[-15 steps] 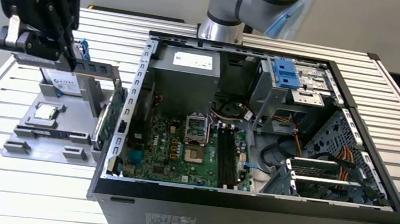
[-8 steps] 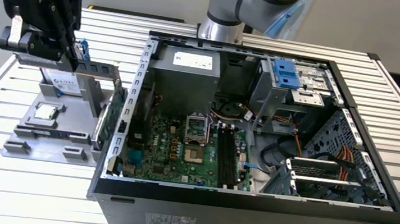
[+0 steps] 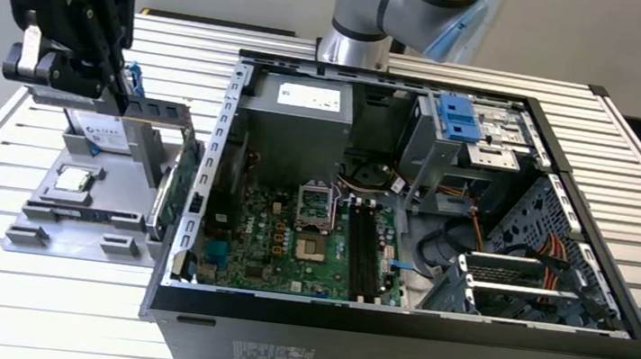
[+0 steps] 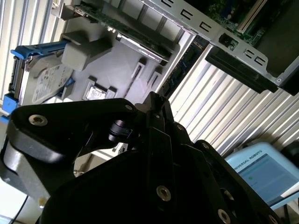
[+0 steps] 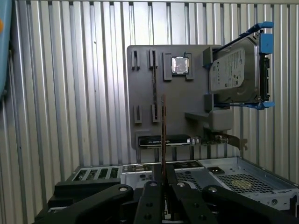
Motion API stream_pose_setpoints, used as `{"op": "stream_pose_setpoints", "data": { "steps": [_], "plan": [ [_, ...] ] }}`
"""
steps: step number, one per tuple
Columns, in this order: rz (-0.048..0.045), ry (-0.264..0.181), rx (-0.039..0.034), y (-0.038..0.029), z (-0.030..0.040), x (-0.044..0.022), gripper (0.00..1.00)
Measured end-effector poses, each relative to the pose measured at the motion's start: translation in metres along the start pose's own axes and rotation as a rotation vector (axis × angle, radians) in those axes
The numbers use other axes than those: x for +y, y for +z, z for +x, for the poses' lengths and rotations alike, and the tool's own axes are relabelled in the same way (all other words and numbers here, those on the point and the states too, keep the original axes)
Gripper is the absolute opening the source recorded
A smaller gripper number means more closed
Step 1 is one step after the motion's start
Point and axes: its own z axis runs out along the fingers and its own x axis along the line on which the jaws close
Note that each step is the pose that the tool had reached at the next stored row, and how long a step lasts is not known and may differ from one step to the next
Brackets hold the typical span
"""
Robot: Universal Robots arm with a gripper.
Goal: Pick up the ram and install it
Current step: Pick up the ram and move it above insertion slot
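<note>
While the ram (image 5: 163, 126) stands edge-on as a thin dark strip between the fingertips of the gripper (image 5: 163, 181), which is clamped near the middle of it, the pick looks done and carrying it to the machine is the step in hand. Behind the stick in the first wrist view lies the grey tray (image 5: 145, 93), with a narrow slit in it standing empty, the square processor (image 5: 180, 65) seated beside that, and the hard drive (image 5: 233, 70) in its blue bracket at the tray's edge. The ram appears to hang clear of all three. In the exterior view the gripper hovers at about ten o'clock from the frame's centre, above the tray's hard-drive end, and the tray itself sits at about nine o'clock. The open computer case (image 3: 401, 320) runs from the centre out toward three o'clock, well apart from the gripper. The long dark memory slots (image 3: 362, 259) lie just off centre at about five o'clock, running from twelve to six. By my reading, installing calls for crossing over the case wall, turning the stick's long edge parallel to a slot, and pressing straight down without tilt.
</note>
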Motion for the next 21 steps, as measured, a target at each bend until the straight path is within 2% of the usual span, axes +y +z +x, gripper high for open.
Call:
{"op": "stream_pose_setpoints", "data": {
  "steps": [11, 21],
  "plan": [
    [-0.0001, 0.000, 0.0001, -0.0001, -0.0003, -0.0040, 0.00],
    [0.0000, 0.000, 0.0000, -0.0001, -0.0009, -0.0145, 0.00]
  ]
}}
